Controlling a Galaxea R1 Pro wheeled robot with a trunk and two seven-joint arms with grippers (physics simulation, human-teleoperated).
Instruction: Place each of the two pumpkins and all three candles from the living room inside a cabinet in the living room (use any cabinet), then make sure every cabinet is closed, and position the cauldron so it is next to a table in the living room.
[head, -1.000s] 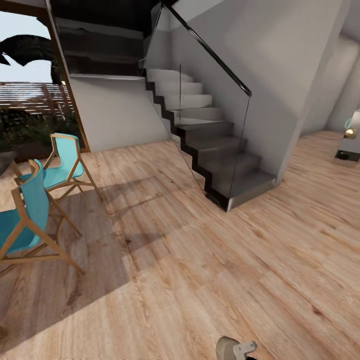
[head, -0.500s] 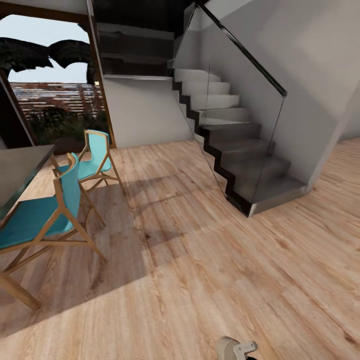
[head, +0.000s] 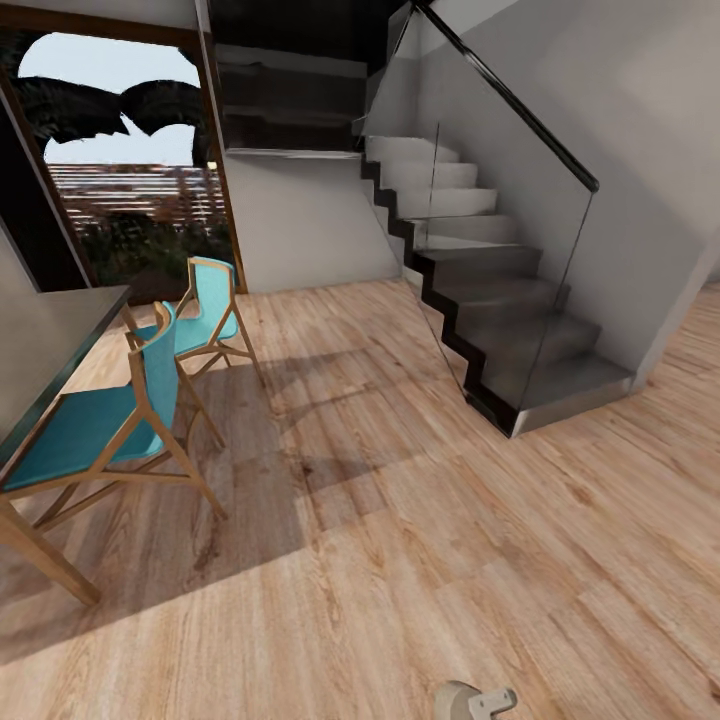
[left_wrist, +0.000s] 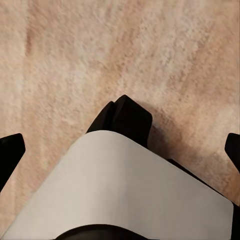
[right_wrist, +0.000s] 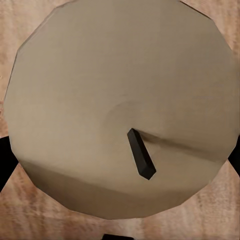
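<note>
Your right hand (right_wrist: 120, 150) is clamped on a candle (right_wrist: 120, 107), its pale top and dark wick filling the right wrist view's centre. Your left hand (left_wrist: 120, 145) is spread apart over the wood floor (head: 420, 560). Two blue chairs (head: 120, 410) stand at middle left, stairs (head: 500, 300) at upper right.

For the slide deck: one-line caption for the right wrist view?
Right wrist view: a pale candle with a dark wick held between the right gripper's fingers, above wood floor.
</note>
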